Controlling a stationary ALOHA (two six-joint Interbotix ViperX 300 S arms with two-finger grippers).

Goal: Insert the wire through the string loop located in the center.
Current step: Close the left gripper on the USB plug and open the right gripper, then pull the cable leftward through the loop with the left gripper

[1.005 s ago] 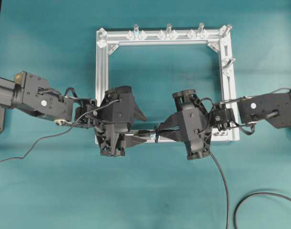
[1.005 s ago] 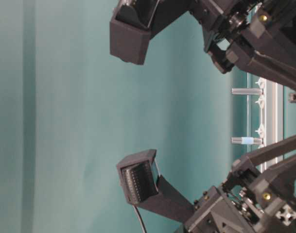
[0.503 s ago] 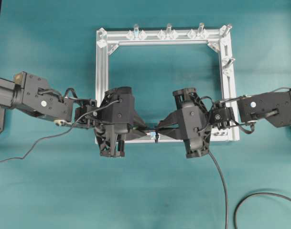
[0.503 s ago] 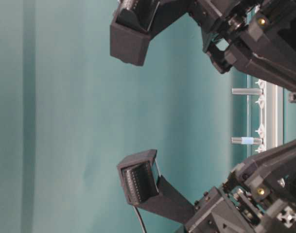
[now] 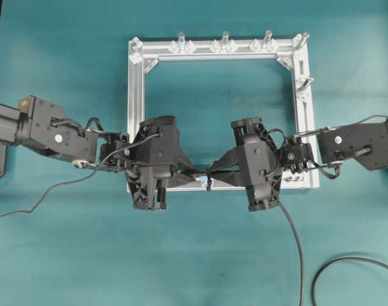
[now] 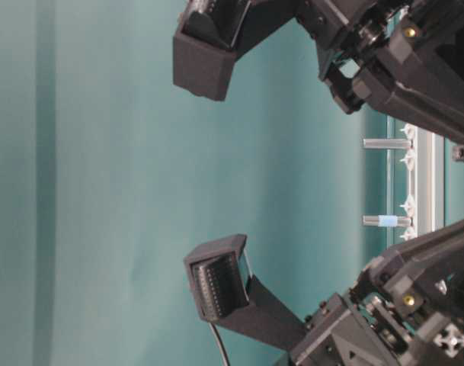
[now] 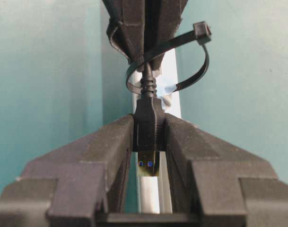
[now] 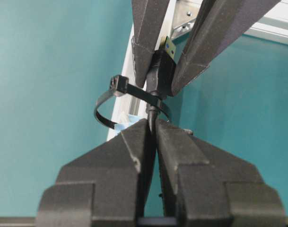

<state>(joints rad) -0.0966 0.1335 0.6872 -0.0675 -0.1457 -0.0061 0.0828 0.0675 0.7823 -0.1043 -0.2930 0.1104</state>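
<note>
The wire (image 5: 294, 237) is a black cable that runs from the lower right into my right gripper (image 5: 214, 173). Its plug (image 7: 148, 124) with the metal tip has passed through the string loop (image 7: 201, 66), a thin black ring on the silver frame's near bar. My left gripper (image 7: 149, 135) is shut on the plug body just past the loop. My right gripper (image 8: 152, 128) is shut on the thin cable on the other side of the loop (image 8: 102, 117). In the overhead view the loop (image 5: 208, 183) sits between the two grippers' fingertips, with the left gripper (image 5: 194, 176) beside it.
The square silver frame (image 5: 136, 95) lies on the teal table, with upright pegs (image 5: 225, 39) along its far bar. The cable's slack curls at the lower right (image 5: 346, 260). Both arms crowd the frame's near bar.
My left gripper's fingers, spread a second ago, have closed on the plug. My right gripper has stayed in place with the cable.
</note>
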